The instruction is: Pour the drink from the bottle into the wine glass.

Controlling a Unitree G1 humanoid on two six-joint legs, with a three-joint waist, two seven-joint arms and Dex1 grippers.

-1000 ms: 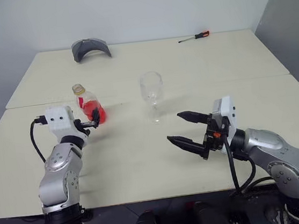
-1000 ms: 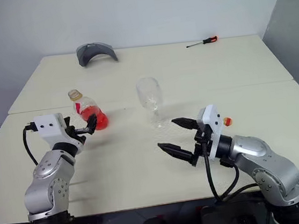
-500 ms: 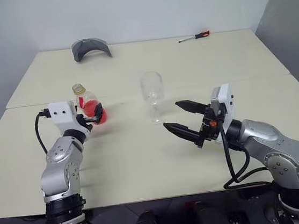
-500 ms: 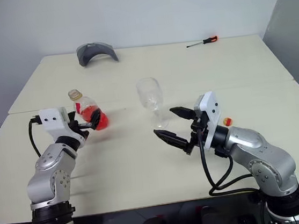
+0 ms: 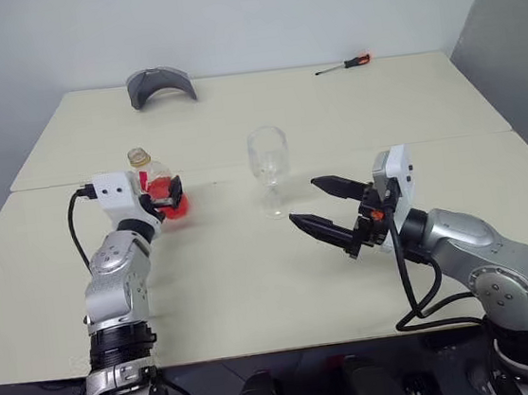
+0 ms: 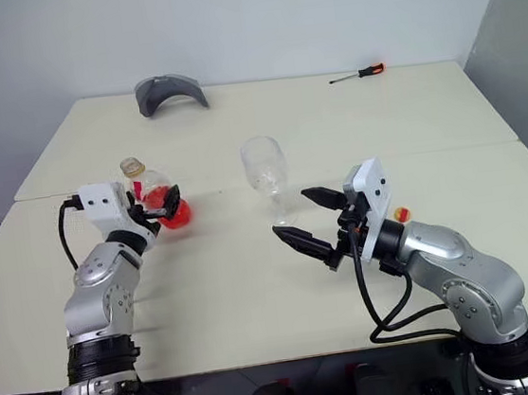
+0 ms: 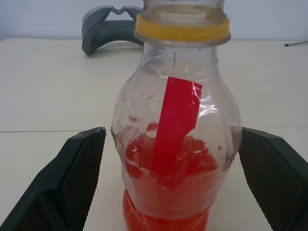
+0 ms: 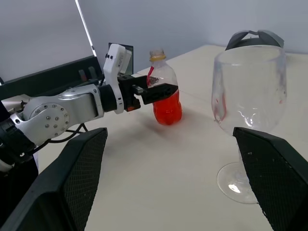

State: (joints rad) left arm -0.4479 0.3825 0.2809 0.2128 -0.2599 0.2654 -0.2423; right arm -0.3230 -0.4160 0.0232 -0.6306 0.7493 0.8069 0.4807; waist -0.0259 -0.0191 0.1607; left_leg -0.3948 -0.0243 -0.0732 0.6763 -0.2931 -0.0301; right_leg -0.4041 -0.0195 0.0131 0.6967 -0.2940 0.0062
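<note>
Looking from the near edge of the pale table, you have two arms reaching forward. On your right, the right gripper hovers with its two black fingers spread wide and nothing between them, aimed toward the wine glass, which stands upright and empty just beyond the fingertips, near the table's middle. This arm has barely shifted over the last half second.

On your left, the left gripper has pushed forward over the last second, and its open fingers now sit either side of the bottle. In the left wrist view the bottle stands upright between the two fingers, with a gap showing on each side, so nothing is gripped yet. The drink fills roughly the lower half. A yellow ring circles the neck; you cannot tell from these views whether a cap is on.

That advance likely means the reach is done and your next move is to close on the bottle.

Farther back, a grey curved object lies near the far edge on the left, and a screwdriver lies to the right.
</note>
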